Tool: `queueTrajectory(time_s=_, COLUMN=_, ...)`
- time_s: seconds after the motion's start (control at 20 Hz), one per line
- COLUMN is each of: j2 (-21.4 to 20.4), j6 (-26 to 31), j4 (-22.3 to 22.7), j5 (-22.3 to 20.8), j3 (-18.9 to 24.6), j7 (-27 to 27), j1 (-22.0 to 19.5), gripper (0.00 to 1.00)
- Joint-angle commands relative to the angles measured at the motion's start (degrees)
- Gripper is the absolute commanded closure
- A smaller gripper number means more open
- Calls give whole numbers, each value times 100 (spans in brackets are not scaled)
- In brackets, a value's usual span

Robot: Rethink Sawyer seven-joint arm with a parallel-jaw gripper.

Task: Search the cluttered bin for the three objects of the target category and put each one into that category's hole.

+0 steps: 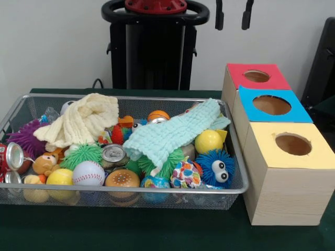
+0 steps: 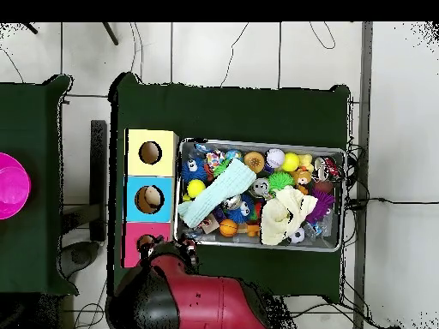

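The two dark fingers hang spread apart at the top edge in the front view, well above the round hole in the red-topped pale wooden box. Left of the boxes, the wide silver wire-mesh basket holds a mint cloth, a cream cloth, balls and spiky toys. From overhead, the basket sits on the dark green desk, white tiled floor around.
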Motion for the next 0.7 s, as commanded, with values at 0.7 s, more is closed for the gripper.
queueTrajectory(time_s=0.7, j2=1508, j6=384, j4=-2003, j5=-352, j3=58, j7=298, j1=-290, gripper=0)
